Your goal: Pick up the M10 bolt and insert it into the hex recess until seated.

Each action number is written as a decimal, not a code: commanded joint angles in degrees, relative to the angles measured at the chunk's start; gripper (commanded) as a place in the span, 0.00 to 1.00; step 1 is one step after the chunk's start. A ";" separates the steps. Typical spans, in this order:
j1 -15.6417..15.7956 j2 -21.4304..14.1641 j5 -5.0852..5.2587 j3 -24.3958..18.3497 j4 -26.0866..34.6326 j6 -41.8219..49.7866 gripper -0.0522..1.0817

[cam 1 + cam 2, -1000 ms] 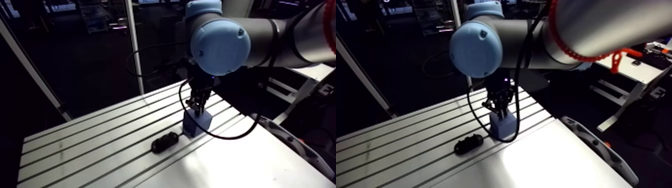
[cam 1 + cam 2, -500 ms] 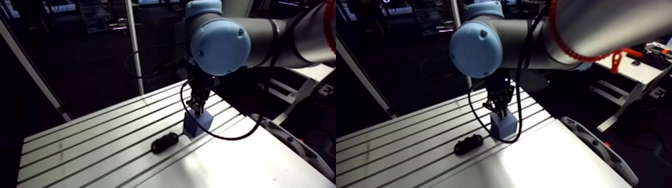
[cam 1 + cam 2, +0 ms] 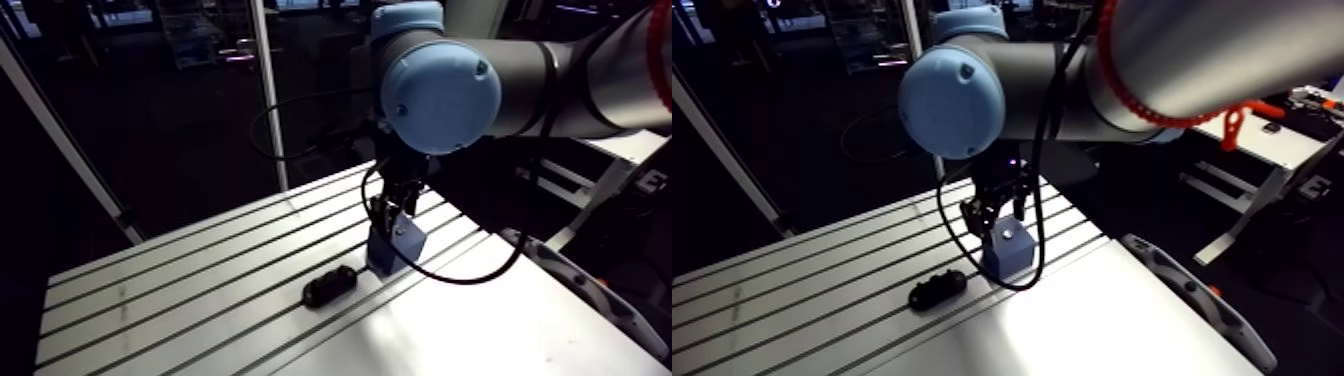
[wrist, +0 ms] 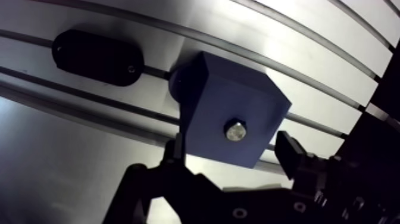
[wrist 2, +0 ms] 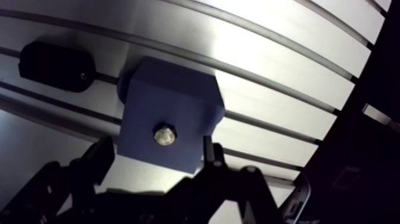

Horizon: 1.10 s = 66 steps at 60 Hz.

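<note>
Slotted aluminium bench (image 3: 200, 290), lit from above, carrying the work. M10 bolt (image 4: 235, 130): it sits in the hex recess on the top face of the blue block (image 4: 208, 101), only its bright hexagonal head showing, standing proud of that face, so the insertion is not yet complete. By its look the bolt is steel: stiff, dense for its bulk, not fragile, and smooth enough to slip. As it lies the raised head offers purchase, so any re-grip could take the head flats as they stand. Gripper (image 4: 231, 145): poised over the block, its jaws spread wide, one to either side of the top face and pinching nothing. Black oblong part (image 4: 98, 58): lying along a slot near the block, apart from it. Open bench surrounds the block on all sides, and the way straight up looks free; the bench's far edge runs close behind the block in the arm view.
</note>
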 commanded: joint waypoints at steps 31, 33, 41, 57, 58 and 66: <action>-0.33 0.34 0.35 0.03 -0.12 0.05 0.35; -0.33 0.34 0.35 0.03 -0.12 0.13 0.37; -0.74 0.34 0.27 0.02 -0.21 0.13 0.42; -0.86 0.25 0.26 0.29 -0.21 0.32 0.47; -0.86 0.25 0.26 0.29 -0.21 0.32 0.47; -0.86 0.25 0.26 0.29 -0.21 0.32 0.50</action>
